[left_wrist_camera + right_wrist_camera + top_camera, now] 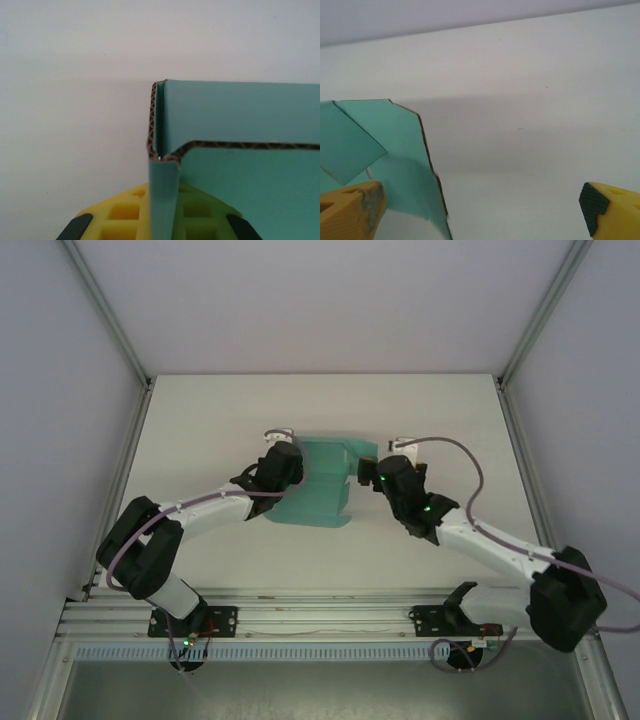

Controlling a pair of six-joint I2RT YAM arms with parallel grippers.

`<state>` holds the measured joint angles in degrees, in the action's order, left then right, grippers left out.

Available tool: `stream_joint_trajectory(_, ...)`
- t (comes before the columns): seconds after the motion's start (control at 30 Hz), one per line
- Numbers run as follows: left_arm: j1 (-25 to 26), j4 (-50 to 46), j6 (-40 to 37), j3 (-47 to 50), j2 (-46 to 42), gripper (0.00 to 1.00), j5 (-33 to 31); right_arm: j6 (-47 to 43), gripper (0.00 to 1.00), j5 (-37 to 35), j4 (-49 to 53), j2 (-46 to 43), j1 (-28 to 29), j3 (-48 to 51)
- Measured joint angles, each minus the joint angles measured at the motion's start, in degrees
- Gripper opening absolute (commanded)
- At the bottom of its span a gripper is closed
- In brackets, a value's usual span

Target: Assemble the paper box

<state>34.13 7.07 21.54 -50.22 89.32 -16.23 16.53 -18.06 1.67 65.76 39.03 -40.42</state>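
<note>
Mid-table, between my two arms: the paper box, partly folded, one wall raised. My left gripper is clamped tight on the box's left corner flap. My right gripper stands spread wide, just beside the right flap.

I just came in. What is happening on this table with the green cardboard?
Two robot arms are assembling a teal paper box in the middle of the white table. The left gripper is shut on a folded corrugated flap at the box's left side. The right gripper is wide open at the box's right side, close to a raised flap, and holds nothing. The box is only partly folded.
</note>
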Motion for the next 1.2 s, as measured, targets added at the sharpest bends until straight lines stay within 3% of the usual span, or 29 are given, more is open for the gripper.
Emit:
stream_joint_trajectory(0.13,0.0,0.5,2.16,0.15,-0.39,0.0,-4.09,7.76,0.96,11.17,-1.73,-5.92,-0.57,3.63)
stream_joint_trajectory(0.27,-0.04,4.17,3.06,1.77,-2.14,0.0,-6.54,14.64,0.89,23.21,-6.19,-4.92,-0.57,5.35)
stream_joint_trajectory(0.43,-0.04,7.91,3.06,2.25,-4.09,0.0,-6.64,18.12,0.75,29.2,-9.81,-0.31,-0.68,5.16)
stream_joint_trajectory(0.5,-0.04,9.31,3.06,2.75,-4.79,0.0,-6.47,18.88,0.62,30.64,-11.65,1.22,-1.33,5.05)
stream_joint_trajectory(0.6,-0.04,11.02,3.1,4.15,-5.53,0.0,-5.86,21.11,0.32,33.4,-15.28,3.13,-3.17,4.92)
stream_joint_trajectory(0.7,-0.44,11.89,4.02,5.51,-6.03,0.0,-4.61,24.02,0.13,37.68,-20.46,4.9,-5.11,5.09)
stream_joint_trajectory(0.77,-0.98,12.24,4.7,5.95,-6.12,0.0,-3.45,26.45,0.05,40.35,-24.11,5.49,-5.88,5.79)
stream_joint_trajectory(0.87,-2.58,14.32,6.78,6.69,-6.23,0.0,-1.09,29.9,0.0,43.52,-29.7,5.51,-6.64,7.74)
stream_joint_trajectory(1.2,-6.43,21.97,12.94,9.79,-6.78,0.0,9.07,41.38,0.0,47.36,-40.89,5.44,-7.21,10.88)
